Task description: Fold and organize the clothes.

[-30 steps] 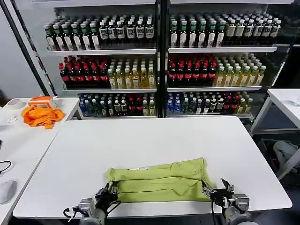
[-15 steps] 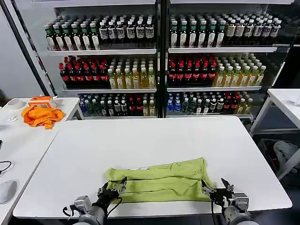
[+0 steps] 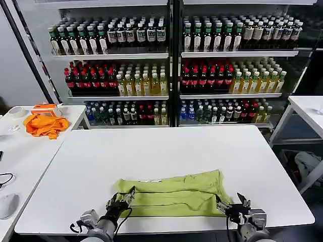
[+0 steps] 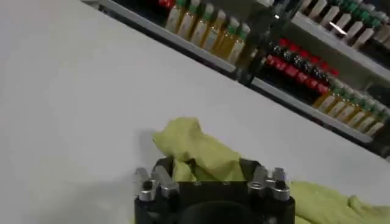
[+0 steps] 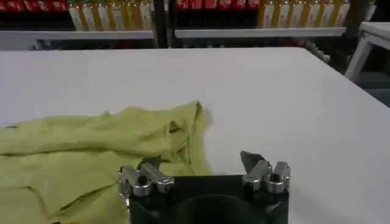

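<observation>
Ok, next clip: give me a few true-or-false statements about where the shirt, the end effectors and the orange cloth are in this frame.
1. The lime T-shirt lies folded into a long band near the front edge of the white table. True.
2. The right end effector is open beside the shirt's right end. True.
3. The orange cloth lies on top of the T-shirt. False: it sits on a separate table to the robot's left, well apart from the shirt.
4. The left end effector is parked far from the shirt. False: it is at the shirt's left end, with yellow-green fabric between its fingers in the left wrist view.
5. The shelves behind the table hold folded clothes. False: they hold bottles.
</observation>
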{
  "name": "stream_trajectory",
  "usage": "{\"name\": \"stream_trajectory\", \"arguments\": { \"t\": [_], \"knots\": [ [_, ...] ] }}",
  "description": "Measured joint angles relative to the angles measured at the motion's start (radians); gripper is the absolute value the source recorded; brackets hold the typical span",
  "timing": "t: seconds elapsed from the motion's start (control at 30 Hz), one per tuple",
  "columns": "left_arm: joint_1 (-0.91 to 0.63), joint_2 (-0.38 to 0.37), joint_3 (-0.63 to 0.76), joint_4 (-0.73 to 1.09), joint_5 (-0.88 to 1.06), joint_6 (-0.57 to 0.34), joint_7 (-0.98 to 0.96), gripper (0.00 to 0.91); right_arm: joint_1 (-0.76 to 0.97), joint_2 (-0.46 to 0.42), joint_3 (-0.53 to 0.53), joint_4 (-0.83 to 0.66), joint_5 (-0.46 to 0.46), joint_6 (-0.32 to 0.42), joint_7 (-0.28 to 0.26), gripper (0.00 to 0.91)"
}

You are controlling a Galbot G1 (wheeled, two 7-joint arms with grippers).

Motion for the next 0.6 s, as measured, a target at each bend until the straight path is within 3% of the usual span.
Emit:
{"name": "stream_trajectory", "arguments": {
  "t": [0.6],
  "knots": [
    [0.007,0.001,-0.027,0.001,-0.035,-0.023,0.009,0.05,-0.008,0.001,0.012,0.013,-0.003,0.006,-0.002,0.907]
  ]
}}
